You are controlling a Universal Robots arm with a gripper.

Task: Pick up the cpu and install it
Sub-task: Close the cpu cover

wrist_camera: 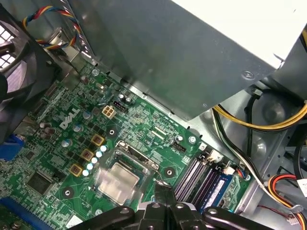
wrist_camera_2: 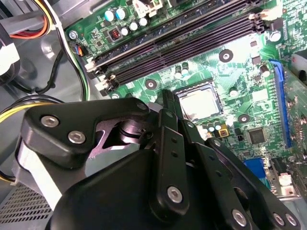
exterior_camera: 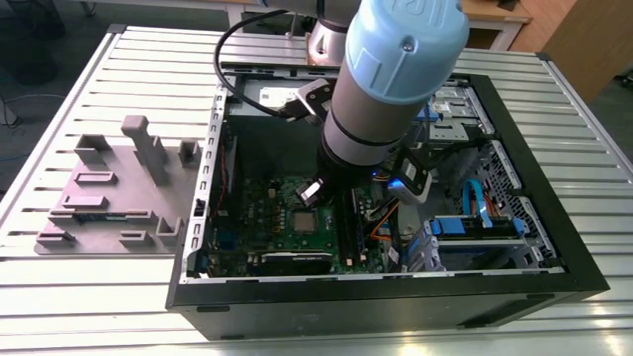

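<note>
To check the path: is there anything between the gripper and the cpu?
Nothing: in the second wrist view the gripper ends just beside the cpu, which sits in its socket on the green board.

The exterior view looks down from high and a little way off, taking in the ribbed silver metal table (exterior_camera: 118, 311) and the open black computer case (exterior_camera: 396, 304) with the arm reaching in. Both wrist views ride close above the green circuit board (wrist_camera_2: 230, 62) inside that case, looking steeply down past the black gripper (wrist_camera_2: 168, 103) linkage. Both share the square silver cpu (wrist_camera: 117, 182) in its socket and the long black memory slots (wrist_camera_2: 182, 43), seen from opposite sides.
</note>
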